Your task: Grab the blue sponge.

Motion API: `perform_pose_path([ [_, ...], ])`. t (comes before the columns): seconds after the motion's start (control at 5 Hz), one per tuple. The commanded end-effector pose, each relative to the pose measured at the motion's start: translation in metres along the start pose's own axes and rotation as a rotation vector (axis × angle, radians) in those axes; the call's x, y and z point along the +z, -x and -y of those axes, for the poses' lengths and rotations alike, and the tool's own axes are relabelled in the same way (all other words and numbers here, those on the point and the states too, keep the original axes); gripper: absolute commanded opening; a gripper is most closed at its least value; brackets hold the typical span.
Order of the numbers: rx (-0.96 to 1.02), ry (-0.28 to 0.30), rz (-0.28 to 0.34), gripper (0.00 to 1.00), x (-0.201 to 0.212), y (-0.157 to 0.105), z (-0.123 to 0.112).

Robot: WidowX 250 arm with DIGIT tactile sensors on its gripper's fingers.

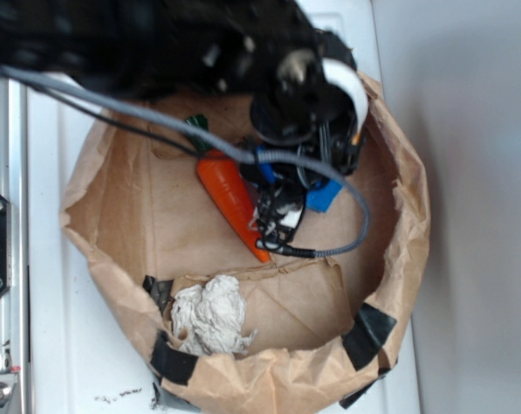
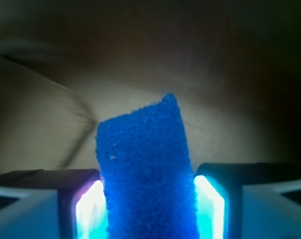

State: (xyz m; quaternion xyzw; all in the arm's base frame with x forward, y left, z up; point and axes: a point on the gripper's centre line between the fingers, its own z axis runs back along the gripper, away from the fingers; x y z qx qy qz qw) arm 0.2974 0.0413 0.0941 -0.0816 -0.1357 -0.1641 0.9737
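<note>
Crumpled brown paper walls [image 1: 398, 285] ring the floor closely, and near the right wall the black gripper [image 2: 148, 199] appears closed on the flat bright blue sponge [image 2: 145, 174], beside the orange toy carrot [image 1: 230, 194].

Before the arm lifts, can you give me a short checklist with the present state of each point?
1. Blue sponge sits between the jaws: ok, the wrist view shows a pad close on each side.
2. Grip is firm: cannot tell, no squeeze is visible.
3. Gripper is centred on the sponge: ok in the wrist view.
4. Orange carrot is outside the jaws: ok, it lies just beside the gripper.
5. Grey cable is free of the carrot: cannot tell.
6. Cloth wad is out of the way: ok.
</note>
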Motion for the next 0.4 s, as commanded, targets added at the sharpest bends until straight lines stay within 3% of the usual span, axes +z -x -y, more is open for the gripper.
perform_pose_path([
  [0.0, 0.001, -0.086, 0.073, 0.0, 0.084, -0.026, 0.018],
  [0.2, -0.092, -0.098, -0.056, 0.0, 0.075, -0.01, 0.029],
])
